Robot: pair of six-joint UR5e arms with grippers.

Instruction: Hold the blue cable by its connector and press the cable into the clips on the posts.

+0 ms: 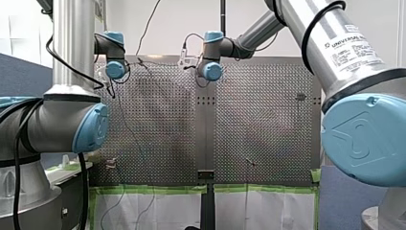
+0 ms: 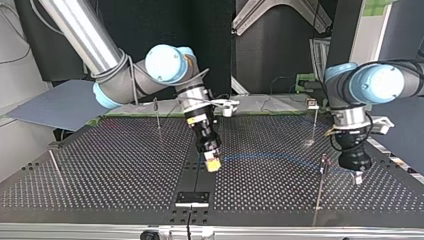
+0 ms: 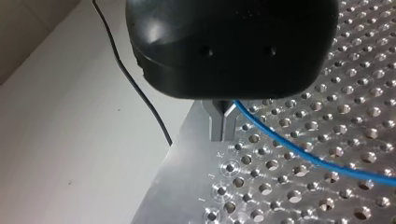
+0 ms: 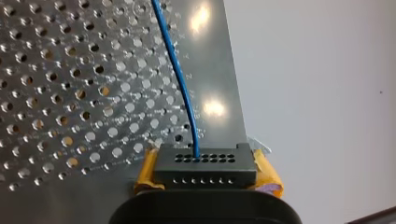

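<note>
My right claw (image 4: 205, 171) clamps the black connector (image 4: 205, 163) while my left claw (image 3: 223, 122) pinches the blue cable (image 3: 280, 141), which arcs over the tabletop (image 2: 100, 170), apparently clipped into none of the posts (image 2: 320, 187) yet.

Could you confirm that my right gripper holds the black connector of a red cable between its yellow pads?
Not quite: the cable is blue, not red, as the right wrist view shows; the right gripper does hold its black connector between yellow pads.
</note>
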